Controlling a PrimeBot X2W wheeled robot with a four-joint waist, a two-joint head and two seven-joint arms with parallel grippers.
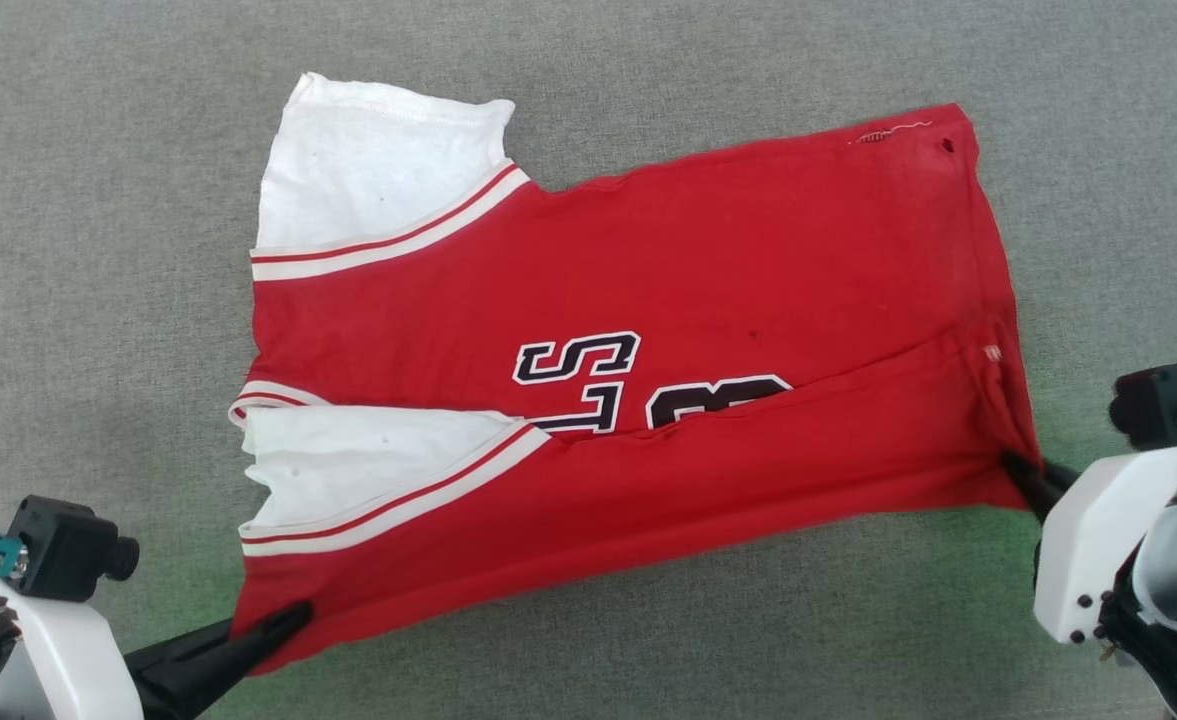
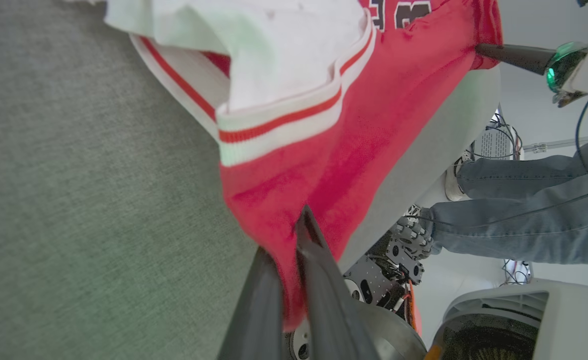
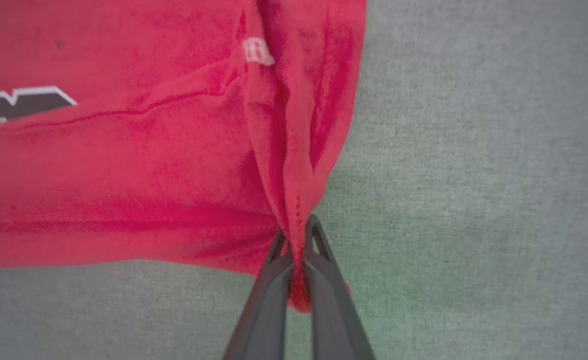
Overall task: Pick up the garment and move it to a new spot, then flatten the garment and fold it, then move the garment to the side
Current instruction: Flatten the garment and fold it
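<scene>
Garment [image 1: 648, 330] lies across the grey mat [image 1: 98, 150], long axis from 9 to 3 o'clock; left gripper [image 1: 293, 615] clamps its 7 o'clock corner, right gripper [image 1: 1016, 463] its 4 o'clock corner, both pinched tight.

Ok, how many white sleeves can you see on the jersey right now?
2. One white sleeve lies at the garment's far-left corner; the other lies nearer the robot, close to the left gripper. Neither is hidden.
</scene>
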